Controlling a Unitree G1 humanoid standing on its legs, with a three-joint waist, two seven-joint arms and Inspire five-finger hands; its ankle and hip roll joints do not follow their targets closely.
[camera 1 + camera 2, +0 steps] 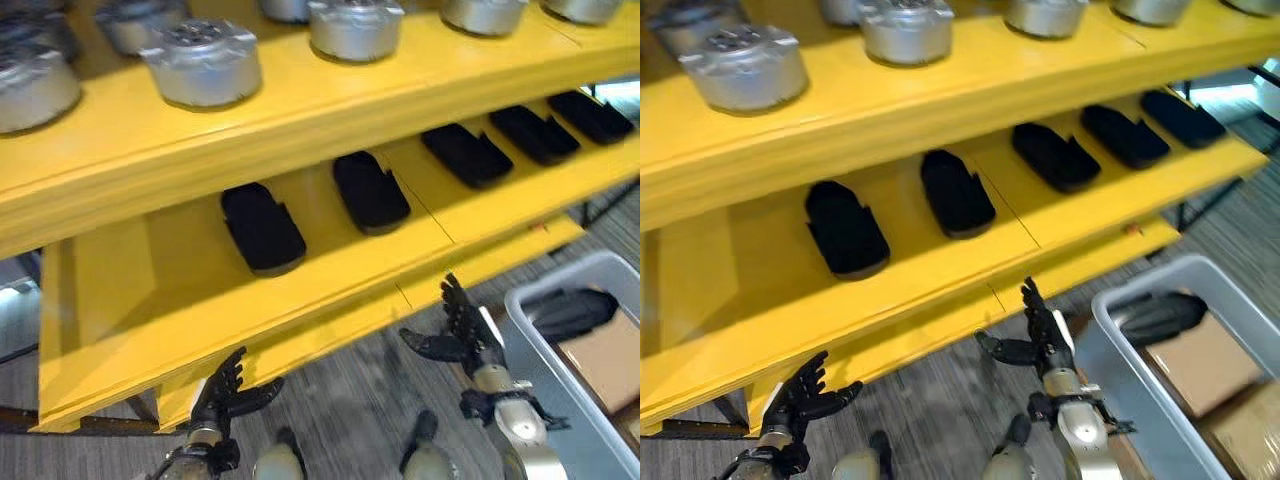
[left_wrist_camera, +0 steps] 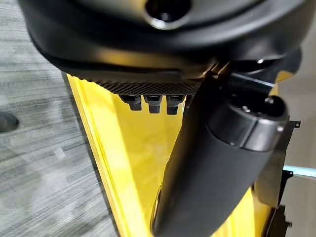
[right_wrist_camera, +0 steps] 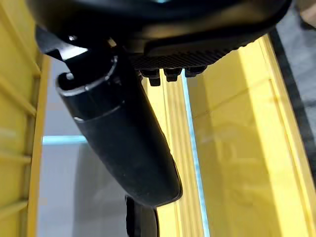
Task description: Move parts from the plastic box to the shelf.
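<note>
grey plank floor (image 1: 360,390), cardboard boxes (image 1: 1200,365)

Two silver-grey forearms end in dark hands. Left hand (image 1: 225,392) is black with a white strip on its back and slim segmented fingers; right hand (image 1: 462,336) the same, black thumb, with a silver band at the wrist below it. Wrist views show glossy black rounded thumbs (image 3: 123,143) and a ribbed black palm edge.

The floor (image 1: 360,400) is grey with thin stripes. Bright light shines on it far off at the right (image 1: 620,95).
</note>
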